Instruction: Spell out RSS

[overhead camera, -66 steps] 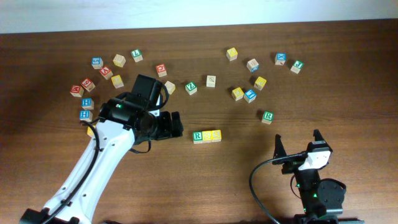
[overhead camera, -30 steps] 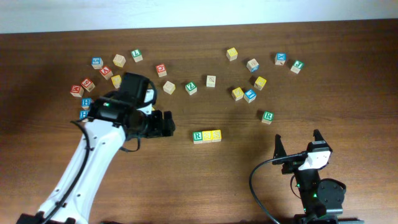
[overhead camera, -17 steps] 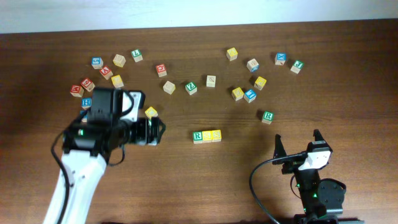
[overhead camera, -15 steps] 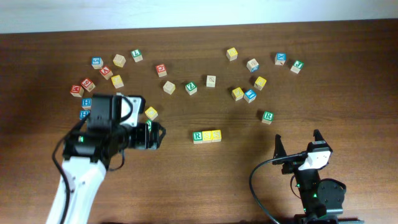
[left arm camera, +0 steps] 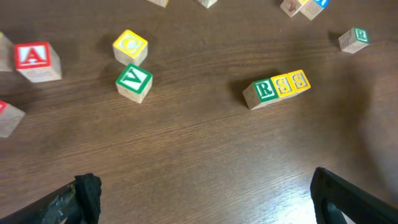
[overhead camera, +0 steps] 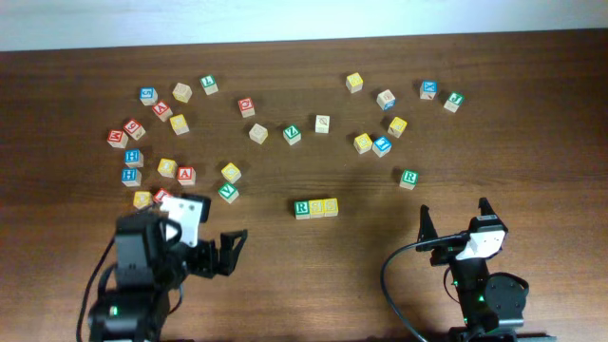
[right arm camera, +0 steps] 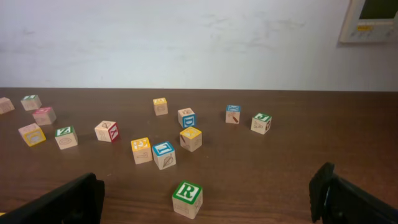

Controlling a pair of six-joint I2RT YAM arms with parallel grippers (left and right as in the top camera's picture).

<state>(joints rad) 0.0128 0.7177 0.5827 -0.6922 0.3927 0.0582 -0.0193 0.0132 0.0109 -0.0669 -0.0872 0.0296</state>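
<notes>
Three cubes stand touching in a row reading R, S, S: a green R cube (overhead camera: 302,208) and two yellow S cubes (overhead camera: 316,207) (overhead camera: 330,206). They also show in the left wrist view as the R cube (left arm camera: 263,89) and the S cubes (left arm camera: 281,85) (left arm camera: 299,81). My left gripper (overhead camera: 231,252) (left arm camera: 202,196) is open and empty, near the front edge, left of the row. My right gripper (overhead camera: 456,218) (right arm camera: 208,199) is open and empty at the front right.
A second green R cube (overhead camera: 408,178) (right arm camera: 187,198) lies right of the row. Many other letter cubes are scattered across the back: a green V (left arm camera: 134,81), a yellow C (left arm camera: 130,46), a red A (left arm camera: 36,60). A white wall (right arm camera: 186,37) stands behind the table.
My left arm has drawn back from beside the row toward the front left of the table, uncovering several cubes it hid. The row and the right arm have not moved.
</notes>
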